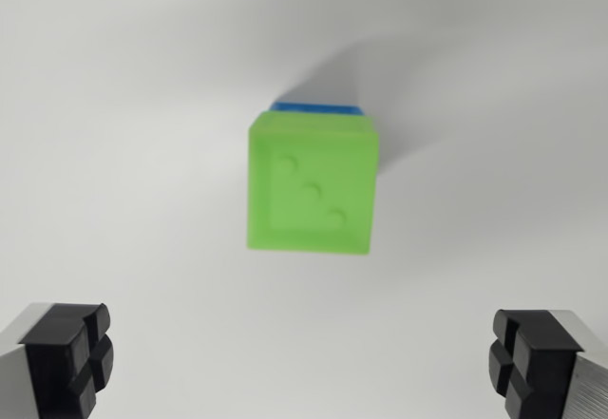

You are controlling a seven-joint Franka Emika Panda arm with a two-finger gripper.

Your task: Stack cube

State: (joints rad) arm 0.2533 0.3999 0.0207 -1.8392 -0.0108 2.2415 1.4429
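Green cube sits on top of blue cube, only a blue sliver showing behind it, on white surface. Pincer spread wide, empty, fingertips well apart from green cube.

place: lab-like test bench | evidence: bare white tabletop, nothing else visible

Bare table all round (only green-and-blue stack rises).
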